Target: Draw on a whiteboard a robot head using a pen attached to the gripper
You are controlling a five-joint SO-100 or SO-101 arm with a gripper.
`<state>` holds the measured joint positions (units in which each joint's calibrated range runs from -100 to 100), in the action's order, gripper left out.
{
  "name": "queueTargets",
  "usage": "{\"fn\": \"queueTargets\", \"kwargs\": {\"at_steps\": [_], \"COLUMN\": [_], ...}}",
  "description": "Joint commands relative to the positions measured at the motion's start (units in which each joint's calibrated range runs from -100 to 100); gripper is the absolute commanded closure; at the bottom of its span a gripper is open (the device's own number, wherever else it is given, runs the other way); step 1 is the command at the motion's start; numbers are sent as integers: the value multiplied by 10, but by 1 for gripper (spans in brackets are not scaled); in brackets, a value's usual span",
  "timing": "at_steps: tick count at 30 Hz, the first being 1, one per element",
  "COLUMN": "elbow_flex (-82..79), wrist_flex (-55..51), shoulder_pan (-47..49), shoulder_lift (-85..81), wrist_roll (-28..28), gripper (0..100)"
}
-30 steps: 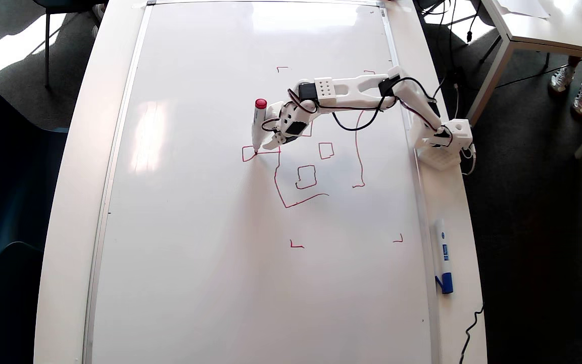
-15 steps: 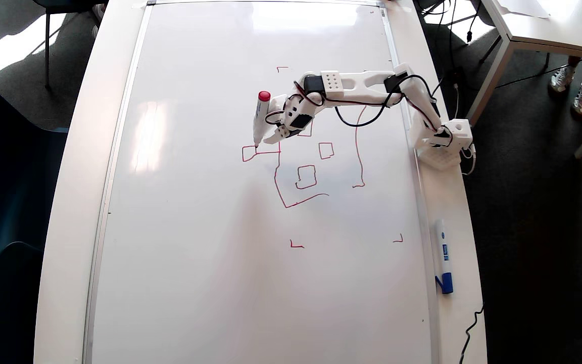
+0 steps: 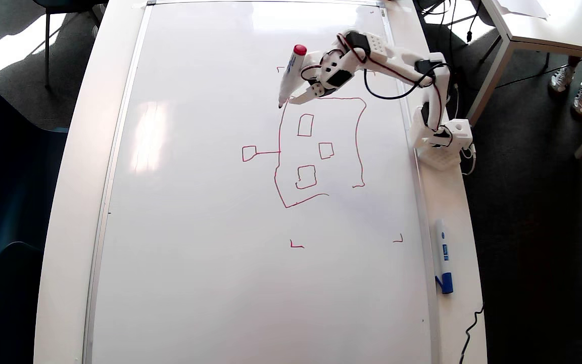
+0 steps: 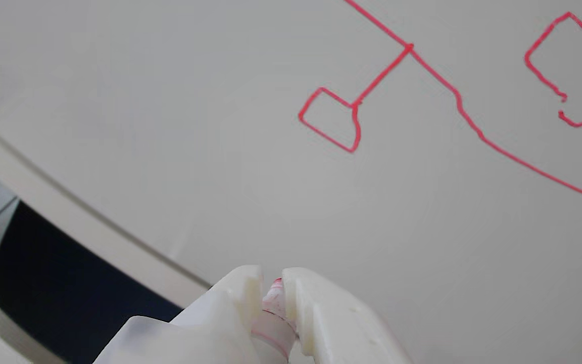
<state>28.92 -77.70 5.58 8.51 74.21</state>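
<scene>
Both views are bright with daylight. In the overhead view, the whiteboard (image 3: 250,253) takes a broad washed-out glare along its top edge and a softer vertical sheen (image 3: 148,134) left of the red drawing (image 3: 316,151). A hard sunlit patch (image 3: 10,48) lies on the floor well left of the board, and the floor right of it is very dark, nearly crushed. A faint soft shadow spreads on the board below the drawing. The board's long edges bow slightly, a wide-lens effect. In the wrist view the whiteboard (image 4: 170,126) reads flat grey, the red lines (image 4: 452,96) are sharp, and the tool (image 4: 272,283) close to the lens is soft.
</scene>
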Motion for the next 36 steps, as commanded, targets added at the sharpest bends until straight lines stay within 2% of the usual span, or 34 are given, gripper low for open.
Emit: {"fn": "queueTargets", "kwargs": {"at_steps": [1,6,10,11,12,15,16,21,25,29,34,36], "elbow_flex": [-52,-120,-194,-210,-236,-273,-291,-340,-387,-481,-643,-732], "wrist_flex": [1,63,172,191,223,265,290,350,407,522,721,830], "shoulder_pan": [-6,6,26,26,27,33,31,29,28,28,28,28], "shoulder_lift": [-127,-237,-325,-345,-386,-449,-489,-601,-682,-780,-907,-974], "wrist_roll": [-2,-90,-205,-236,-301,-408,-470,-602,-643,-671,-667,-667], "gripper": [99,99,99,99,99,99,99,99,99,99,99,99]}}
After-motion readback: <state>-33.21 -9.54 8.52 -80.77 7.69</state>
